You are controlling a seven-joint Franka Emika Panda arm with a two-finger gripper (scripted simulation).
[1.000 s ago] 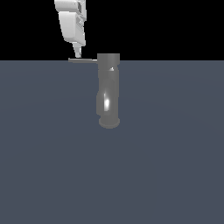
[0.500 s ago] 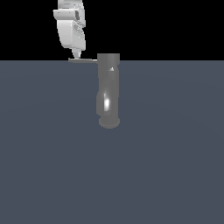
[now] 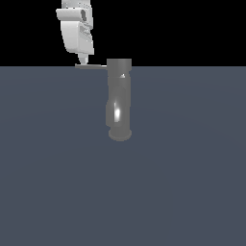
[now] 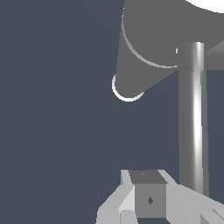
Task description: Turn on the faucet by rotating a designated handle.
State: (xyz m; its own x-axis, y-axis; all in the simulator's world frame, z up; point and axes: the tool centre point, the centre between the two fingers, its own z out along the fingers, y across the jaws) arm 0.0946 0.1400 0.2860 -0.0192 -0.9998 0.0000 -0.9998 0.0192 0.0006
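The faucet (image 3: 119,103) is a grey glossy column with a wide round base at the bottom and a squarish cap on top. The handle (image 3: 92,66), a thin flat bar, projects from the cap toward the exterior view's left. My gripper (image 3: 82,61) hangs from above with its narrow tip at the handle's outer end, touching it or just above it. Its fingers look closed together and hold nothing. In the wrist view the handle (image 4: 192,113) is a long shiny bar running from the faucet body (image 4: 148,43) down past one side of my gripper (image 4: 148,194).
A flat dark blue-grey floor (image 3: 192,173) spreads around the faucet. Beyond its far edge the background is black.
My gripper's body has come slightly lower and toward the exterior view's left, its tip staying at the handle's outer end. The handle and faucet look unchanged.
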